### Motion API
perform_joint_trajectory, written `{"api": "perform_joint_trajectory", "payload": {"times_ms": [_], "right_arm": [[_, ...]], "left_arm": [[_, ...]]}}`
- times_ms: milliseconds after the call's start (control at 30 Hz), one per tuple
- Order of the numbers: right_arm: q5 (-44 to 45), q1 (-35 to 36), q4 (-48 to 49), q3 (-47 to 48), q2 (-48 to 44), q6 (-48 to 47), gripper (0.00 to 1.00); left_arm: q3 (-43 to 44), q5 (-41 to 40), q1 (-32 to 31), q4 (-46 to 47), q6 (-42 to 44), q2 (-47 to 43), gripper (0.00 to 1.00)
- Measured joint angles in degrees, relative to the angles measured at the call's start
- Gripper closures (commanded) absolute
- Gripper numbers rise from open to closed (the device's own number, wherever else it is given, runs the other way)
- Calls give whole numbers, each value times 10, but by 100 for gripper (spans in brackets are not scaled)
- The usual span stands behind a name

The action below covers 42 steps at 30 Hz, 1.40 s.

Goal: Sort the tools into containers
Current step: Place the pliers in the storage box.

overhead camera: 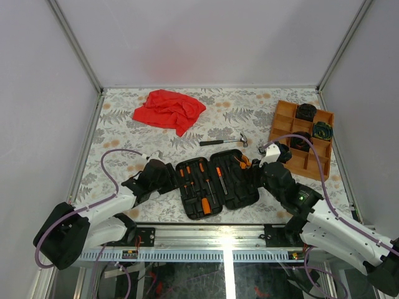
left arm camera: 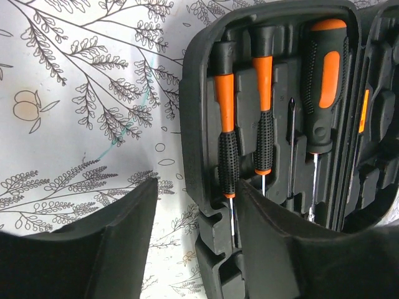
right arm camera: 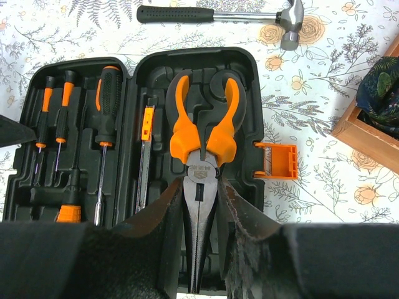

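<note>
The black tool case [overhead camera: 232,194] lies open at the table's front middle, with orange-and-black screwdrivers [overhead camera: 198,179] in its left half. My right gripper [right arm camera: 204,187] is shut on the steel nose of the orange-handled pliers [right arm camera: 202,124], which it holds up above the case's right half [right arm camera: 246,81]. My left gripper [left arm camera: 196,205] is open and straddles the case's left wall [left arm camera: 198,124], with one finger over the table and one over the screwdrivers [left arm camera: 225,124]. The hammer [overhead camera: 224,142] lies on the table behind the case. The orange tray [overhead camera: 283,118] at the right holds dark coiled bundles [overhead camera: 306,112].
A red cloth [overhead camera: 168,109] lies crumpled at the back left. The case's orange latch [right arm camera: 277,161] sticks out to the right. The tray's corner [right arm camera: 368,134] with a greenish bundle [right arm camera: 383,93] shows in the right wrist view. White walls enclose the table.
</note>
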Motion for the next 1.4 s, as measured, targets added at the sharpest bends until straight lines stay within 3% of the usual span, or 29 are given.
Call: {"api": "perform_joint_trajectory", "payload": {"times_ms": [567,900,1400], "right_arm": [[-4,0,0,-12,-3,18,100],[-5,0,3,-12,8,23,100],[-51,0,68,-12,121,43,100]], "left_arm": [[7,-9,42,12,3,11,100],[8,10,120,17,29,14,100],[-2,12,126,17,17,1,100]]}}
